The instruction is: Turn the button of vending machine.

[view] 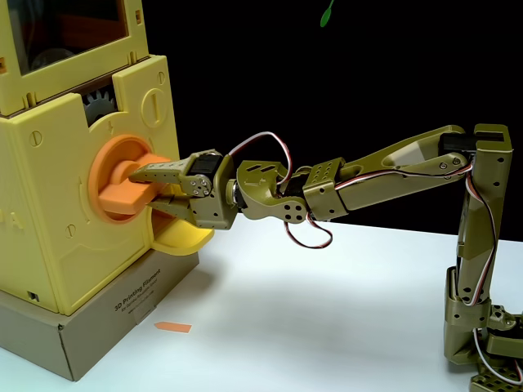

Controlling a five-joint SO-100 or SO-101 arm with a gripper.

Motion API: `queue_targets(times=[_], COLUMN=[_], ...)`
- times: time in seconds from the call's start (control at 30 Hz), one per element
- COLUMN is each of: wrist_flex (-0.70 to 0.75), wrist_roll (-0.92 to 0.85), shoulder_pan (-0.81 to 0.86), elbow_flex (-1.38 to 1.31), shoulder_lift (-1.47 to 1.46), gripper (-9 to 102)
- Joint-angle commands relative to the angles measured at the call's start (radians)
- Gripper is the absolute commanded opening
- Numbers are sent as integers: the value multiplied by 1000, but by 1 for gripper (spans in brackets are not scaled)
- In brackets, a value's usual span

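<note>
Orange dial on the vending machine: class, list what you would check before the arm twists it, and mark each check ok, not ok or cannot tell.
1. Claw reaches the button: ok, its fingers lie above and below the raised bar.
2. Fingers actually pressing the bar: cannot tell in the fixed view.
3. Arm lined up with the dial's centre: ok, roughly level.
4. Yellow tray free of the claw: cannot tell, it sits just beneath.
5. Vending machine steady on the cardboard box: ok, seated flat.
6. Servo cable loose, not snagged: ok.
</note>
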Motion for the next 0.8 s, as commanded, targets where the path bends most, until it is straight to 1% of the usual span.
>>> queue_targets(times=[0.0,0.13,0.47,0.57,0.63,0.77], wrist_flex=[-3,44,44,11,-18,-28], wrist_roll=[313,621,1313,1520,1611,1689], shoulder_pan=[0,2,23,21,20,9], elbow_flex=[-23,-21,-17,2,15,26], shoulder_lift=[84,104,114,115,118,127], gripper=[-1,-1,-1,-1,-1,-1])
